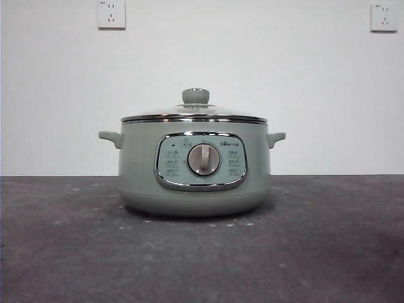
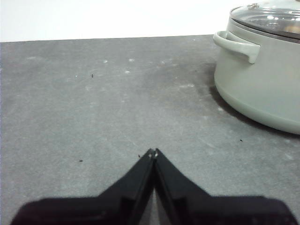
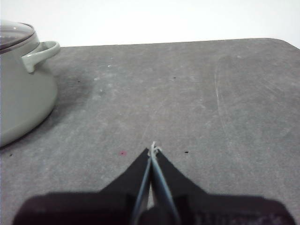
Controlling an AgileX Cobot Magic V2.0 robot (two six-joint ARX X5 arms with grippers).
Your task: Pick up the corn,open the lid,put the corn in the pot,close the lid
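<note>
The sage-green pot (image 1: 194, 167) stands in the middle of the dark table, its dial panel facing the front view. The glass lid (image 1: 194, 113) with its green knob rests on the pot's rim. No corn shows in any view. My left gripper (image 2: 153, 152) is shut and empty, low over the table beside one pot handle (image 2: 236, 44). On the pot's other side, my right gripper (image 3: 153, 150) is likewise shut with nothing in it, a stretch of bare table between it and the pot (image 3: 23, 93). Neither arm shows in the front view.
A white wall with two sockets (image 1: 111, 14) (image 1: 384, 17) stands behind the dark grey table (image 1: 63, 252). The table's far edge and a rounded corner (image 3: 286, 43) show in the right wrist view.
</note>
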